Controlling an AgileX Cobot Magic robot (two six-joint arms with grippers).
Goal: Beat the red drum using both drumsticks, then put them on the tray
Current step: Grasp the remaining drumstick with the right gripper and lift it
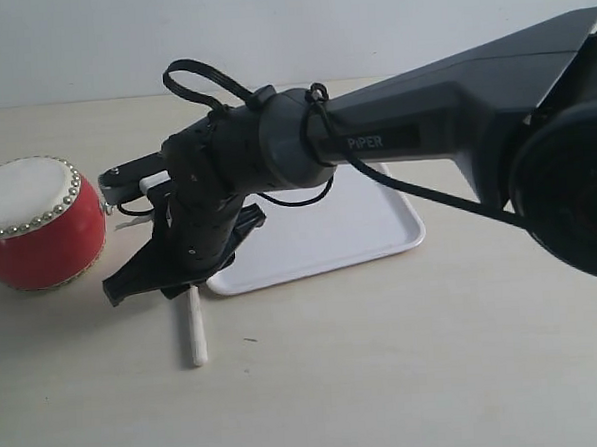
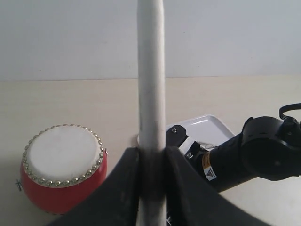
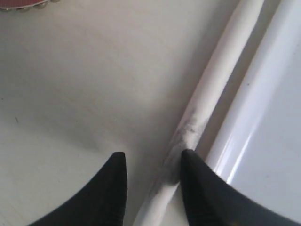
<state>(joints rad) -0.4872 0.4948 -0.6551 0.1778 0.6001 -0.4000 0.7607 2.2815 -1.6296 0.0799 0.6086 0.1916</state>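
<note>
The red drum (image 1: 38, 225) with its cream skin stands at the left on the table. One drumstick (image 1: 196, 331) lies flat on the table just off the tray's (image 1: 329, 232) near-left corner. My right gripper (image 1: 146, 284) reaches across to it and hangs low over it, open. In the right wrist view the stick (image 3: 214, 82) runs between the fingers, touching one fingertip (image 3: 190, 162), alongside the tray rim (image 3: 251, 110). My left gripper (image 2: 151, 157) is shut on the other drumstick (image 2: 151, 70), held upright, with the drum (image 2: 61, 165) beyond it. The left gripper is outside the exterior view.
The right arm's dark body (image 1: 424, 127) stretches over the tray from the right, with a black cable looped along it. The left wrist view shows that arm (image 2: 263, 150) over the tray (image 2: 207, 125). Bare beige tabletop (image 1: 387, 379) lies in front.
</note>
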